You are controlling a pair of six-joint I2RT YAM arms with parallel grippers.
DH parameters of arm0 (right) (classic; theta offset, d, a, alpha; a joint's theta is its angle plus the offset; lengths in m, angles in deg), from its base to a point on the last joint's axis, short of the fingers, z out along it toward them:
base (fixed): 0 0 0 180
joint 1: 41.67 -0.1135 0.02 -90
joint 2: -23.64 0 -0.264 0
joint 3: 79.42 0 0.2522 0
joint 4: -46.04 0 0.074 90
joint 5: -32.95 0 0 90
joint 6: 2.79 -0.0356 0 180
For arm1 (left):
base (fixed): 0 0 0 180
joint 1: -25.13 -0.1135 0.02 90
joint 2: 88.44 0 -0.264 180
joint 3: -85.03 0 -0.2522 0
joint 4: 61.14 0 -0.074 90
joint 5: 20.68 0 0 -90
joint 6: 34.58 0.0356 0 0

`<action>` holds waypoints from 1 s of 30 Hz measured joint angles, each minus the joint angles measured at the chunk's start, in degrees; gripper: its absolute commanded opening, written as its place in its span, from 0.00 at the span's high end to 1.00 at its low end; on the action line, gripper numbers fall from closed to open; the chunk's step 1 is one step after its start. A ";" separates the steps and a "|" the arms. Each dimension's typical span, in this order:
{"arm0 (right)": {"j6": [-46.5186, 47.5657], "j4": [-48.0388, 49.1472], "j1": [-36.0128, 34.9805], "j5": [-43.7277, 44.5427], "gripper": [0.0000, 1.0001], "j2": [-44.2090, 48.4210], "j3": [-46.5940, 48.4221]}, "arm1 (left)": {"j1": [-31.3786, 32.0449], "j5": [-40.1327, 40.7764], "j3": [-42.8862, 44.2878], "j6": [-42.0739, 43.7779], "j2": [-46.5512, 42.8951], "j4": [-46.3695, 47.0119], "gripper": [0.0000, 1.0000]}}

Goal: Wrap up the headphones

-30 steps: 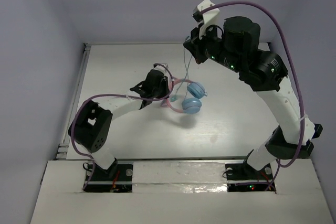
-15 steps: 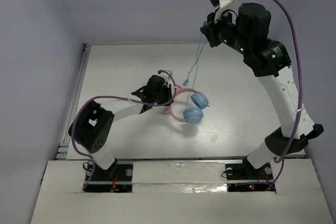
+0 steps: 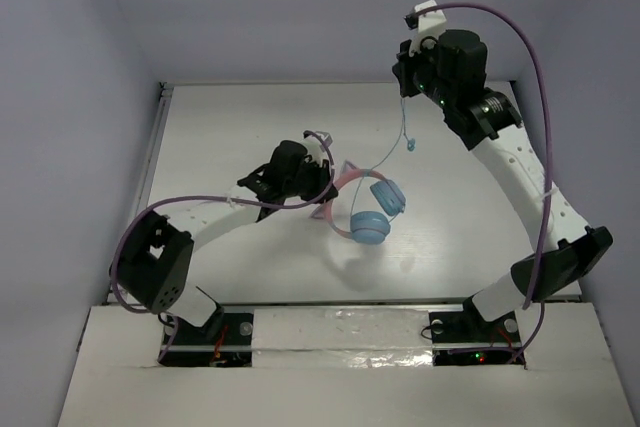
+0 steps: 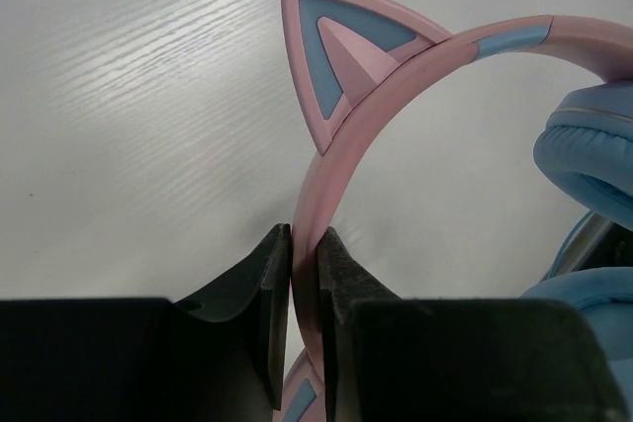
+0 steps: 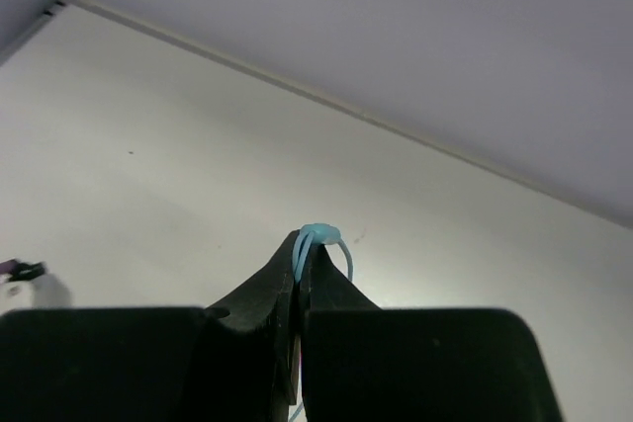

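Jaws of the left arm (image 3: 215, 215) are clamped on the pink headband (image 4: 331, 160) of the headphones (image 3: 366, 209), pinching the band edge-on a little below one pink-and-blue cat ear (image 4: 336, 46). The headphones hang over the middle of the white desk (image 3: 230, 127), band toward the left arm. Their two round light-blue ear cups (image 3: 370, 228) lie close together on the side away from it, and their shadow falls on the desk nearby. Both padded cups show at the right edge of the left wrist view.

A thin pale-blue cable (image 3: 404, 125) rises from the headphones to the right arm (image 3: 500, 147), which is raised over the far side of the desk. That arm's jaws are closed on a small bunch of cable strands (image 5: 316, 236) at their tips, and a short end dangles just beside the hanging run. Pale lilac walls (image 5: 415, 37) stand behind the desk.
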 measured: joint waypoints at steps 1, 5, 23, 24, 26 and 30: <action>-0.44 1.03 0.24 1.05 1.00 0.35 -1.81 | 0.09 -0.70 0.00 0.07 -0.74 -0.39 1.00; -2.56 4.50 0.92 5.03 1.00 2.60 -8.26 | 0.44 -1.68 0.39 0.61 -3.58 -3.76 1.00; -22.16 15.78 3.30 9.97 0.51 7.54 -33.00 | -8.11 -7.63 12.24 3.65 -10.82 -16.20 1.00; -22.88 15.96 3.30 8.90 0.44 6.93 -33.16 | -8.81 -8.17 12.70 3.65 -10.82 -16.76 1.00; -24.79 15.98 3.30 6.75 0.34 6.21 -33.33 | -9.99 -9.64 13.81 3.63 -10.78 -17.81 1.00; -27.21 15.96 3.63 3.06 0.30 5.95 -33.38 | -11.23 -10.05 18.14 3.89 -9.84 -22.08 1.00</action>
